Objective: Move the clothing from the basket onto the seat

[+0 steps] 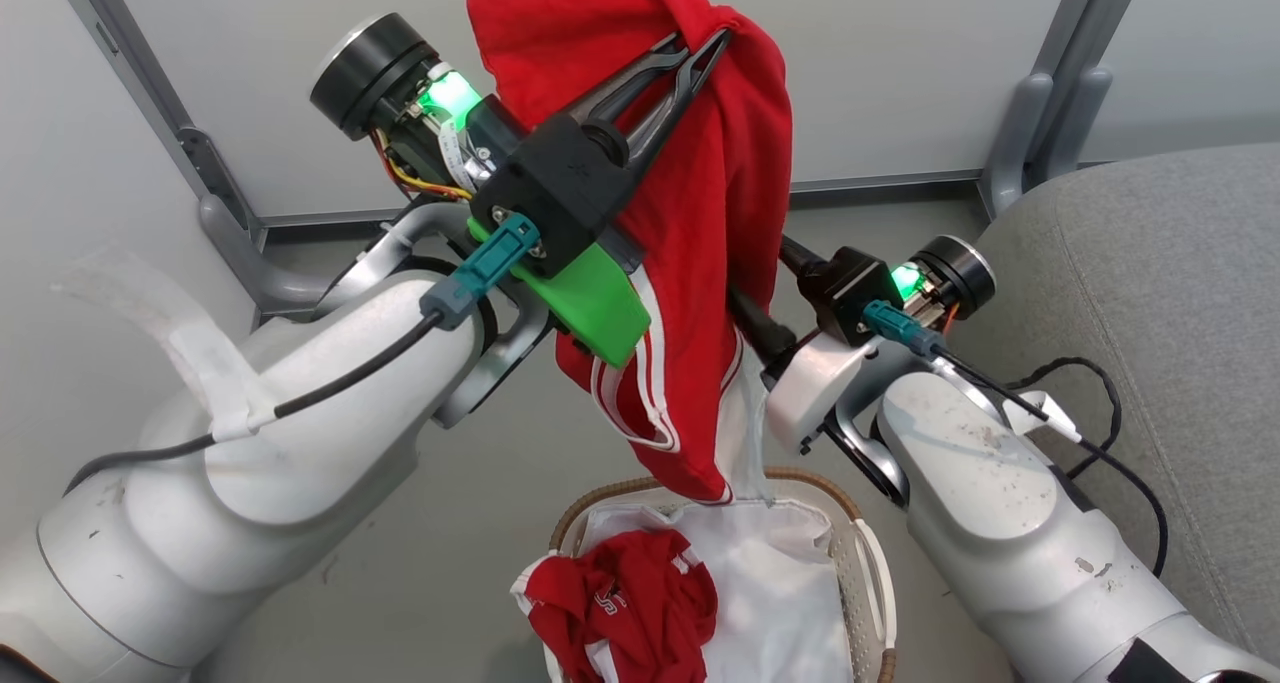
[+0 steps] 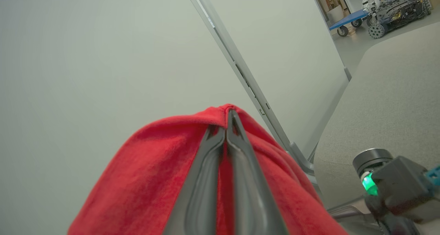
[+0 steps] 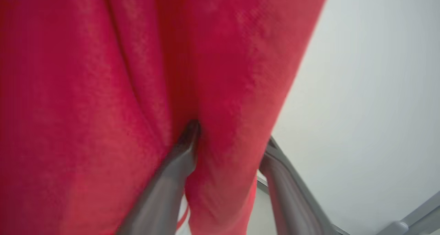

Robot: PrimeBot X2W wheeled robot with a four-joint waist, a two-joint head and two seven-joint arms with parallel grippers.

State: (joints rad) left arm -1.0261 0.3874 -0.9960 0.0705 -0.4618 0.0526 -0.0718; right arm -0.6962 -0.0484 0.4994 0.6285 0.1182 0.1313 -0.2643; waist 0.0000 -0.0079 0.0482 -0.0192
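Observation:
A red garment with white trim [image 1: 720,193] hangs high above the basket, and my left gripper [image 1: 703,48] is shut on its top fold, fingers pressed together [image 2: 229,114]. My right gripper [image 3: 231,142] is lower at the garment's right side. Its fingers stand apart with a hanging fold of the red cloth [image 3: 223,90] between them. A second red garment [image 1: 620,593] lies crumpled in the basket [image 1: 870,563] on the white liner [image 1: 770,583]. The grey seat [image 1: 1150,263] is to the right of the basket.
White partition panels on grey posts [image 1: 225,223] stand behind and to the left, over a grey floor [image 1: 450,563]. A black cable [image 1: 1090,403] lies on the seat's edge. Far off, a blue cart [image 2: 347,20] stands by other machines.

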